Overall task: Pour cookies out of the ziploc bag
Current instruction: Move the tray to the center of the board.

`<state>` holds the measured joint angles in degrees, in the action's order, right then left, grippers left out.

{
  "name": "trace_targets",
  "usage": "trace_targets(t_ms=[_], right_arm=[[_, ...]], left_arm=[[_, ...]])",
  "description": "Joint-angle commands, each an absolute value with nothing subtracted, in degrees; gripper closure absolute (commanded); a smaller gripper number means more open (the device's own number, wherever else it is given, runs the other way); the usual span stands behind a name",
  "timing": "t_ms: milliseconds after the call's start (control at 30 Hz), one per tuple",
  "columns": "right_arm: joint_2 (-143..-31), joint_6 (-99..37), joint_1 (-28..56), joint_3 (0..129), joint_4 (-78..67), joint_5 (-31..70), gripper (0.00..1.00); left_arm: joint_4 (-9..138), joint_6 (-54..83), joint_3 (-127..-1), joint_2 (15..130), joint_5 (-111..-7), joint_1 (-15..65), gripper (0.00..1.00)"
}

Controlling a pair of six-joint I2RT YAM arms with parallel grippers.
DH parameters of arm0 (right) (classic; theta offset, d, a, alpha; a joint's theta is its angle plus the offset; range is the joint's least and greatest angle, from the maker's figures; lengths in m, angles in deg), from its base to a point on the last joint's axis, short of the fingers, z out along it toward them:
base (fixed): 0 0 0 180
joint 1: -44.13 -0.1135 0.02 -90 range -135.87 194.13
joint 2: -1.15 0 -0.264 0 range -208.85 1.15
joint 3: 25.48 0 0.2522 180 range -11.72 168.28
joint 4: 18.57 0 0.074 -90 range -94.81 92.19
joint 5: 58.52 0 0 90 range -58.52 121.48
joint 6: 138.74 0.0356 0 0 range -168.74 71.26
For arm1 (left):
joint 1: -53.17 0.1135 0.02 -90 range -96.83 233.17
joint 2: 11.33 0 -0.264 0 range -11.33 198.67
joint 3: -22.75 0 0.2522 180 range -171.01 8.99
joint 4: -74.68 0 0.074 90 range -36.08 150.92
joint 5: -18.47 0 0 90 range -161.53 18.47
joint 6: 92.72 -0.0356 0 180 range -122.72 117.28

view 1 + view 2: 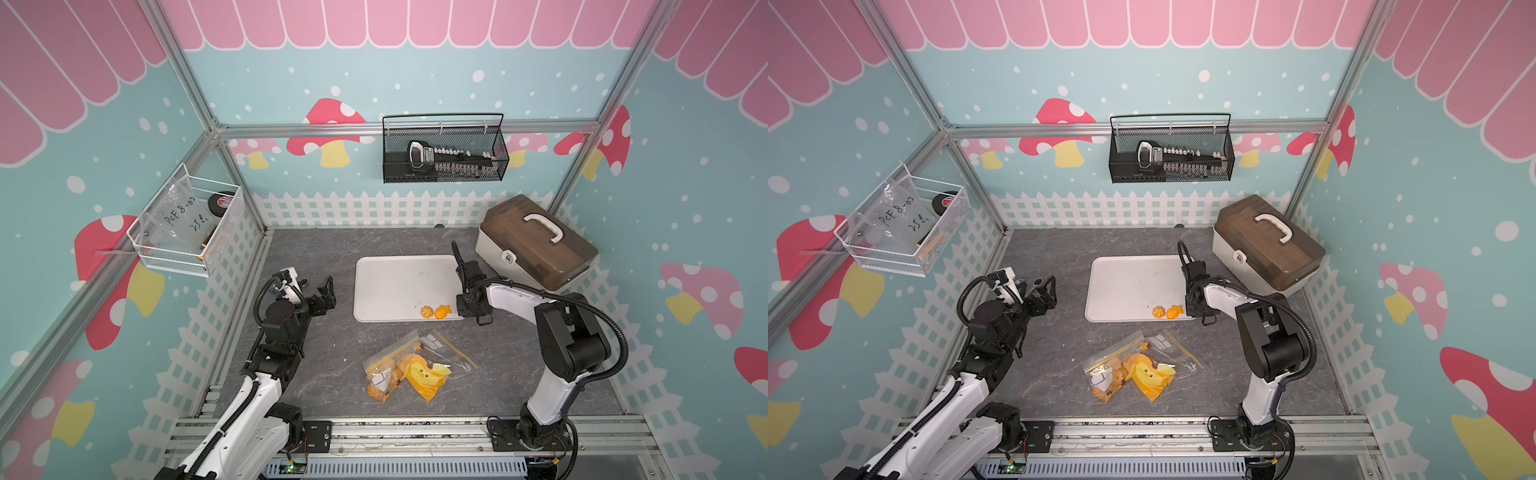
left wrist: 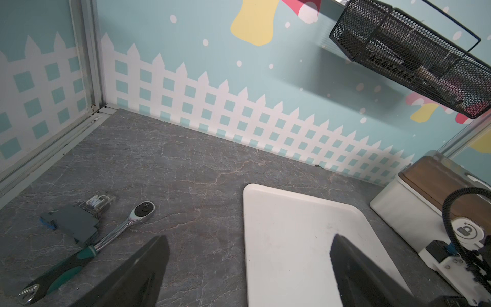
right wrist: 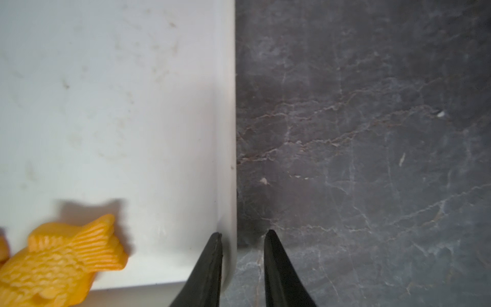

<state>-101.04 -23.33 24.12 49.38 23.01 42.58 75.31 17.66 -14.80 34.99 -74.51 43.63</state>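
The clear ziploc bag (image 1: 415,365) (image 1: 1138,365) lies flat on the grey table near the front, with a yellow cartoon print and several golden-orange cookies (image 1: 386,380) inside. Two cookies (image 1: 434,311) (image 1: 1166,311) lie loose on the white tray (image 1: 399,282) (image 1: 1125,282) near its front right corner. One is fish-shaped (image 3: 61,260). My right gripper (image 1: 463,309) (image 3: 243,234) points down at that corner, narrowly open, its jaws straddling the tray's rim (image 3: 228,159). My left gripper (image 1: 328,291) (image 2: 249,238) hovers wide open and empty, left of the tray.
A brown-lidded toolbox (image 1: 536,245) stands behind the right arm. A black mesh basket (image 1: 444,149) hangs on the back wall, a white wire basket (image 1: 187,224) on the left wall. A ratchet wrench (image 2: 106,239) and a dark block (image 2: 71,223) lie at the left.
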Motion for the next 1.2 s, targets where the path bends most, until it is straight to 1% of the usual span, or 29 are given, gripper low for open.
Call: trace_targets(t_ms=[0, 67, 167, 233, 300, 367, 467, 500, 567, 600, 700, 767, 833, 900, 967, 1100, 1133, 1167], right_arm=[[-101.27, -24.81, 24.79, 46.45, 27.17, 44.36, 0.66], [-97.54, -26.38, 24.58, 45.68, 25.49, 42.21, 0.57], [-88.71, -28.3, 23.75, 43.77, 23.35, 38.73, 0.5], [-81.96, -28.86, 23.48, 42.35, 22.37, 36.33, 0.46], [-75.93, -28.96, 23.43, 40.66, 20.95, 32.78, 0.45], [-70.43, -28.9, 23.3, 38.12, 17.96, 26.77, 0.43], [-65.11, -28.43, 23.1, 33.24, 11.81, 17.36, 0.42], [-63.87, -28.28, 22.9, 31.77, 10.39, 15.85, 0.42], [-61.79, -27.93, 22.87, 28.43, 6.89, 14.82, 0.42], [-61.32, -27.82, 22.82, 27.01, 5.49, 15.57, 0.43], [-61.48, -27.42, 22.79, 23.33, 0.23, 18.86, 0.44], [-62.1, -26.5, 22.87, 20.84, -4.72, 19.13, 0.44], [-63.1, -25.9, 22.85, 18.65, -9.21, 18.85, 0.44], [-64.51, -25.71, 22.86, 17.48, -11.57, 18.83, 0.44], [-65.19, -25.87, 22.86, 17.56, -11.95, 18.27, 0.45], [-64.56, -25.64, 22.87, 16.55, -12.92, 18.37, 0.46], [-64.07, -25.54, 22.89, 16.19, -13.09, 18.54, 0.46], [-63.5, -25.44, 22.86, 15.84, -13.29, 18.79, 0.46]], left_arm=[[74.5, 17.45, -15.3, 34.68, -73.63, 43.54, 0.01], [74.1, 18.04, -16.08, 35.11, -71.3, 43.41, 0.02], [73.88, 18.31, -18.24, 37.6, -66.44, 42.34, 0.01], [71.15, 17.95, -21.02, 39.73, -64.5, 40.25, 0.01], [66.6, 18.05, -24.26, 41.56, -62.71, 37.62, 0.01], [63.04, 18.4, -26.72, 43.08, -61.04, 33.67, 0.01], [59.65, 18.79, -29.4, 45.16, -54.36, 29.22, 0.01], [58.38, 18.65, -30.39, 45.84, -51.75, 27.68, 0.05], [53.08, 17.94, -33.82, 47.74, -47.83, 25.0, 0.25], [50.01, 17.81, -35.42, 48.56, -48.99, 23.34, 0.3], [39.72, 18.68, -39.5, 51.76, -55.77, 16.22, 0.33], [35.85, 20.15, -40.43, 53.29, -55.8, 13.05, 0.35], [32.92, 21.43, -40.99, 53.62, -54.64, 10.86, 0.41], [30.05, 22.36, -41.56, 53.14, -52.49, 9.18, 0.45], [26.55, 22.27, -42.52, 52.76, -52.19, 7.91, 0.47], [21.94, 21.61, -42.87, 51.77, -56.5, 7.6, 0.49], [21.59, 21.51, -42.86, 51.92, -57.28, 7.72, 0.51], [21.67, 21.47, -42.82, 52.27, -57.56, 7.81, 0.58]])
